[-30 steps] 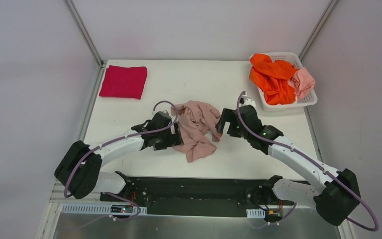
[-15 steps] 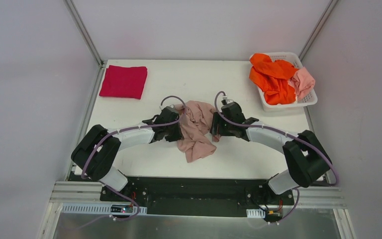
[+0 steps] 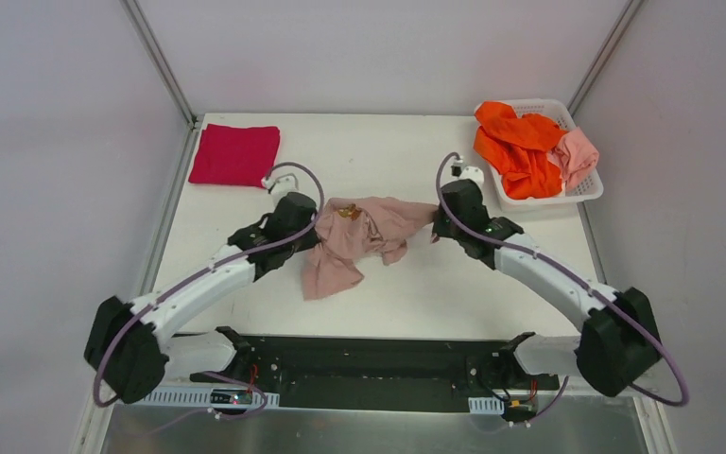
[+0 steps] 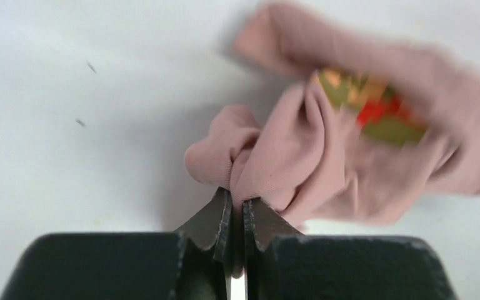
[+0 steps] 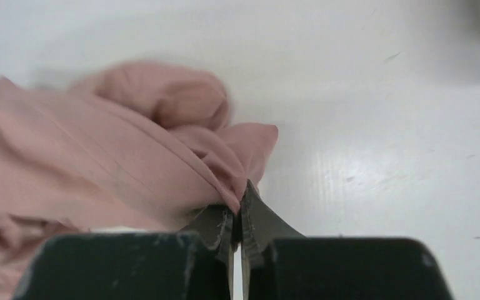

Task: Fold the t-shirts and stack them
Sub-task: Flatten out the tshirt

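Observation:
A dusty-pink t-shirt (image 3: 364,236) with a coloured print (image 4: 375,106) hangs stretched between my two grippers over the table's middle. My left gripper (image 3: 310,227) is shut on its left edge; the left wrist view shows the cloth (image 4: 300,150) pinched at my left gripper (image 4: 237,203). On the right, my right gripper (image 3: 435,219) is shut on the shirt's other edge, with the fabric (image 5: 119,156) nipped at the right gripper (image 5: 239,209). A folded crimson t-shirt (image 3: 235,155) lies at the back left. Orange (image 3: 518,142) and salmon-pink (image 3: 577,154) t-shirts fill the basket.
The white lattice basket (image 3: 589,192) stands at the table's back right corner. Metal frame posts rise at both back corners. Bare white table (image 3: 378,151) lies behind the shirt, and more (image 3: 454,293) in front of it.
Both grippers closed on the dusty-pink t-shirt and moved apart and toward the back. The shirt went from a crumpled heap to a spread, lifted shape.

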